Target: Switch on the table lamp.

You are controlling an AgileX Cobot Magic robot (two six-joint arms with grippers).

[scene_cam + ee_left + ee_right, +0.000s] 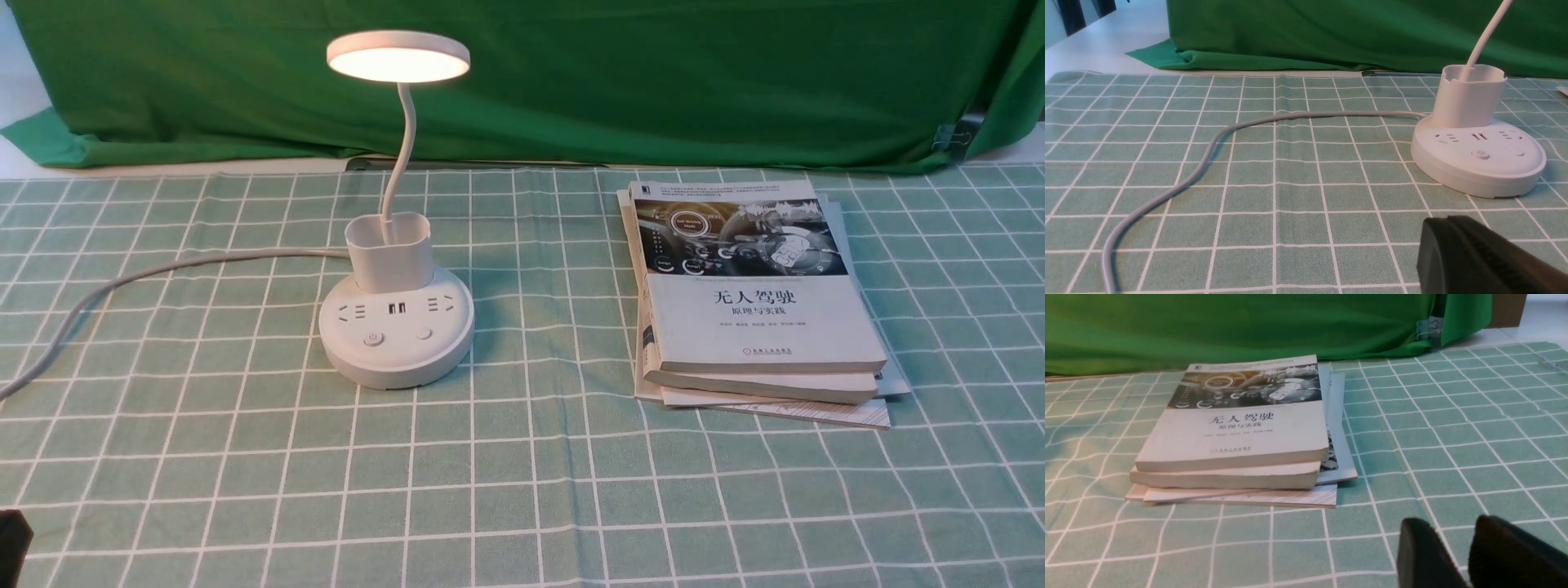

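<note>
The white table lamp stands left of centre on the checked cloth. Its flat round head (pixel 398 57) glows with light above the thin gooseneck (pixel 404 139). The cup-like holder (pixel 389 251) rises from the round base (pixel 396 359), which carries sockets and two buttons (pixel 373 338). Its grey cord (pixel 163 269) runs off to the left. In the left wrist view the base (pixel 1478 171) sits beyond my left gripper (pixel 1447 222), which is shut, empty and well short of it. My right gripper (pixel 1451 528) is slightly open and holds nothing. The lamp is out of the right wrist view.
A stack of books (pixel 759 302) lies to the right of the lamp, in front of my right gripper (pixel 1237 433). A green backdrop cloth (pixel 653 82) hangs along the table's far edge. The cord (pixel 1208 151) snakes across the cloth on the left.
</note>
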